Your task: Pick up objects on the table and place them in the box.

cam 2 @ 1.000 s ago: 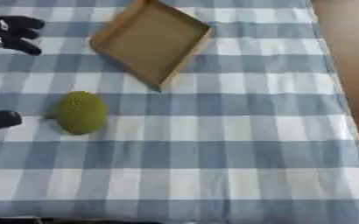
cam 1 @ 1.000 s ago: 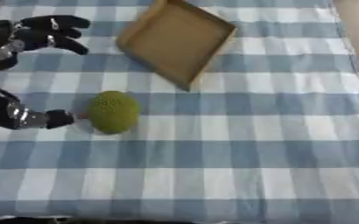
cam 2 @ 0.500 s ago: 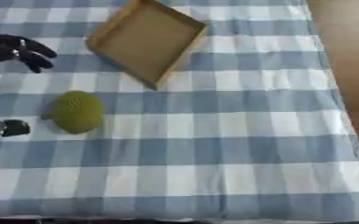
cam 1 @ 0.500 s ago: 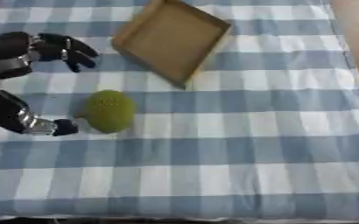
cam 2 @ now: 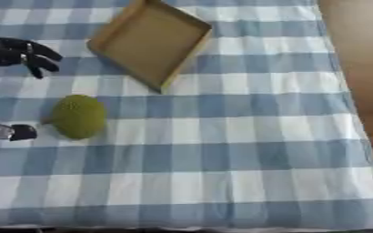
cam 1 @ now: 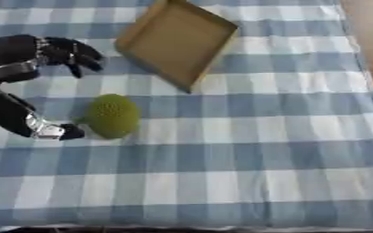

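Observation:
A bumpy green round fruit (cam 1: 112, 115) lies on the blue-and-white checked tablecloth at the left. My left hand (cam 1: 14, 57) comes in from the left edge, open. Its black fingers (cam 1: 72, 51) hang above and behind the fruit, apart from it. The thumb (cam 1: 56, 131), black with a silver band, lies low at the fruit's left side, still clear of it. A shallow brown cardboard box (cam 1: 176, 40) sits open and askew at the back, right of the fingers, with nothing inside. My right hand shows in neither view.
The checked cloth (cam 1: 261, 136) covers the whole table, and its front edge runs along the bottom of the view. A brown floor (cam 2: 357, 54) shows past the table's right edge.
The left hand's fingers have come down and to the right, closer to the fruit. The thumb has edged toward the fruit's left side. Fruit and box have stayed put.

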